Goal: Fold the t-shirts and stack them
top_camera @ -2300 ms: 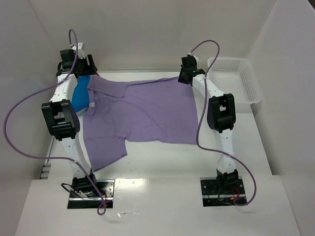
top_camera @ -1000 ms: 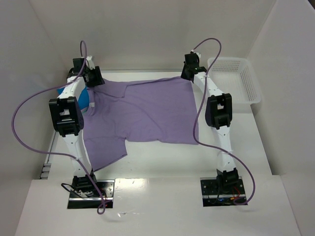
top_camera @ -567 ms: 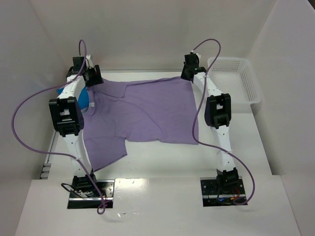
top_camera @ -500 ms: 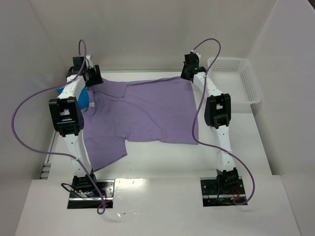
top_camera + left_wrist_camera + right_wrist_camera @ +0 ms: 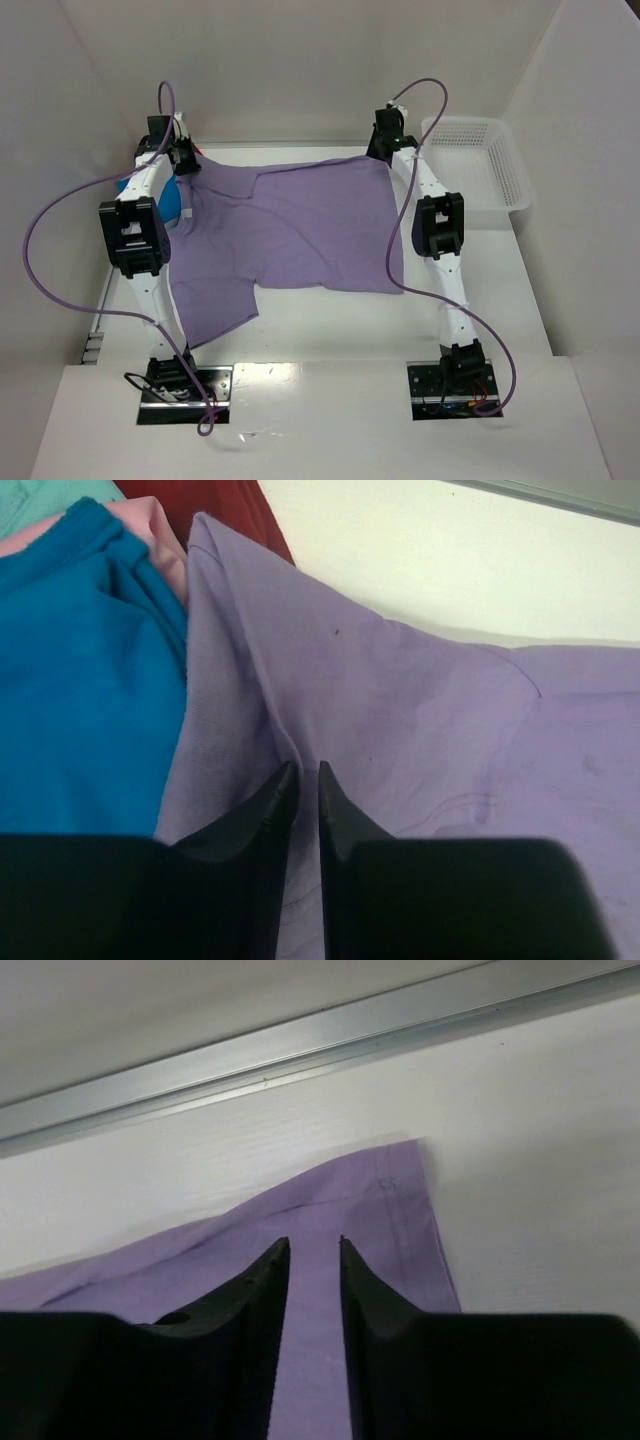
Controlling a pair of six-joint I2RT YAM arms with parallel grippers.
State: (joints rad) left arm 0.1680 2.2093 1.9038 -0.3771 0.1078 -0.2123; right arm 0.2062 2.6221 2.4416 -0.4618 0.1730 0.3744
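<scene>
Top external view: the lavender t-shirt (image 5: pixel 300 225) lay spread nearly flat across the white table (image 5: pixel 330 320), its hem side towards the right arm and one short sleeve reaching towards the near edge on the left. The left gripper (image 5: pixel 185 160) sat at the shirt's far left corner and the right gripper (image 5: pixel 383 140) at its far right corner. A white mesh basket (image 5: pixel 480 170) stood at the table's far right, apart from the shirt.

In the left wrist view the claw's two black fingers were drawn almost together, with a raised crease of the lavender cloth running straight into the thin slit between their tips, so it was pinching that fold. Just left of it lay the blue t-shirt (image 5: pixel 80 680), touching the lavender edge, with a pink t-shirt (image 5: pixel 160 550) and a red t-shirt (image 5: pixel 225 510) beyond.

In the right wrist view the claw's fingers stood slightly parted over the stitched corner of the lavender shirt, flat cloth showing in the gap; a metal rail (image 5: pixel 300 1050) ran beyond it.
</scene>
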